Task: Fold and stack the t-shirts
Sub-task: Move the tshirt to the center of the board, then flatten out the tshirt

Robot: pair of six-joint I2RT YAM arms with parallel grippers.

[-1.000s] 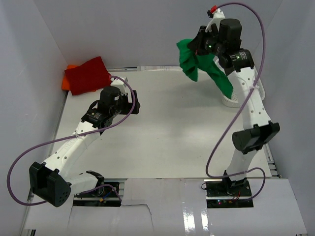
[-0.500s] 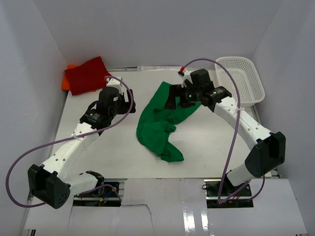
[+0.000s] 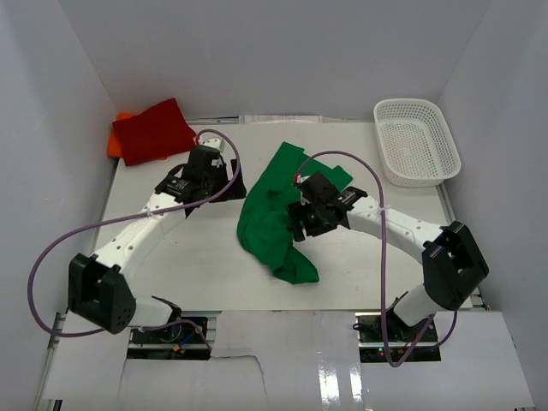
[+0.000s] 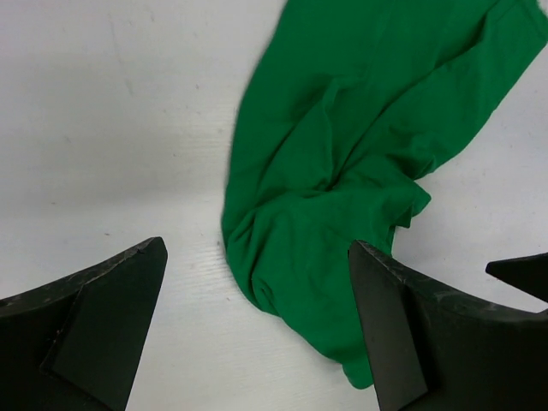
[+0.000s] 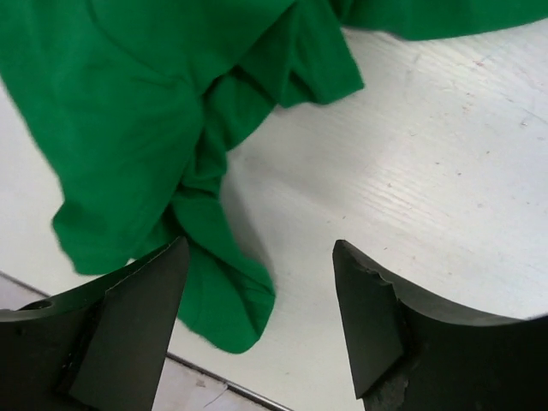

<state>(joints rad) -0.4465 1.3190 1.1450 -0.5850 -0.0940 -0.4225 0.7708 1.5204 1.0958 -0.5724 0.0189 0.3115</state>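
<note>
A bright green t-shirt (image 3: 272,214) lies crumpled in a long heap at the table's middle. A red t-shirt (image 3: 154,130) sits folded at the back left corner on top of an orange one (image 3: 114,141). My right gripper (image 3: 301,226) hovers open over the green shirt's right side. In the right wrist view the green shirt (image 5: 128,128) spreads to the left, with one cloth end below the open right gripper (image 5: 261,300). My left gripper (image 3: 228,186) stands open just left of the heap. The left wrist view has the green shirt (image 4: 360,154) ahead of the empty left gripper (image 4: 257,317).
A white mesh basket (image 3: 417,141) stands at the back right corner. Bare white table (image 3: 188,257) shows to the left and right of the green heap. White walls close in the back and both sides.
My right arm swung down from high at the back right, laid the green shirt on the table's middle and let go. My left gripper sank a little.
</note>
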